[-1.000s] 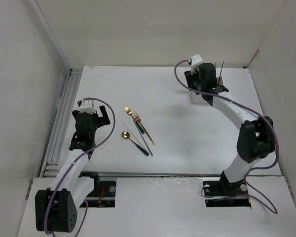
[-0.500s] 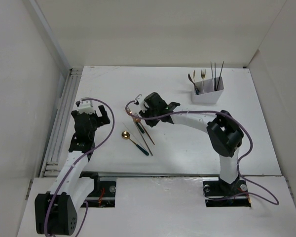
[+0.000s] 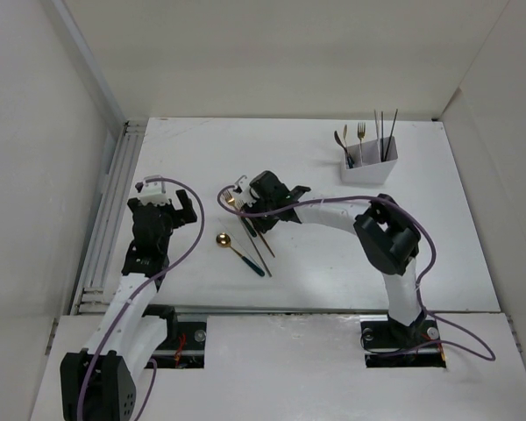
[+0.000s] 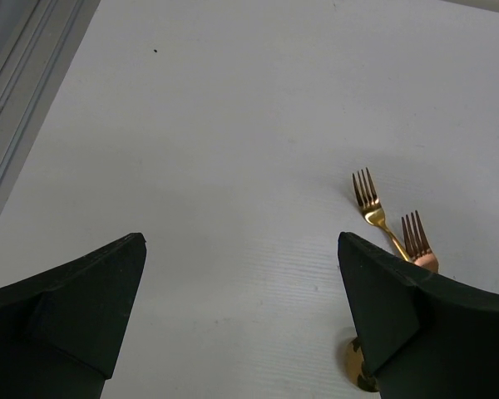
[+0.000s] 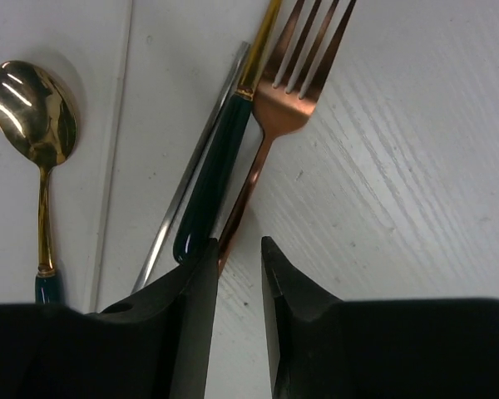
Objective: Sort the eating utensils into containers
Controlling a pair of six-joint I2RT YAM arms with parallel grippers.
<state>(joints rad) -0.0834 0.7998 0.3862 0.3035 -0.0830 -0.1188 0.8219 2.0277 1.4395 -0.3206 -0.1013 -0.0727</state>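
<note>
Loose utensils lie at the table's centre: a gold fork (image 3: 229, 198) with a dark green handle (image 5: 214, 183), a copper fork (image 3: 241, 211), a gold spoon (image 3: 222, 239) and thin chopsticks (image 3: 256, 244). My right gripper (image 3: 247, 209) is low over them. Its jaws stand a narrow gap apart (image 5: 239, 246), and the copper fork's (image 5: 295, 91) handle runs beneath the left finger's tip. The spoon (image 5: 33, 108) and a chopstick (image 5: 183, 199) lie to its left. My left gripper (image 3: 177, 209) is open and empty (image 4: 241, 241), left of the forks (image 4: 368, 195). The white bin (image 3: 368, 170) stands at the back right.
The bin holds a spoon, forks and upright chopsticks (image 3: 382, 132). A ribbed rail (image 3: 114, 202) runs along the table's left edge. White walls enclose the back and sides. Purple cables loop from both wrists.
My right arm swung from the bin at the back right to the centre utensils, then settled lower at the copper fork's handle. The left arm barely moved.
</note>
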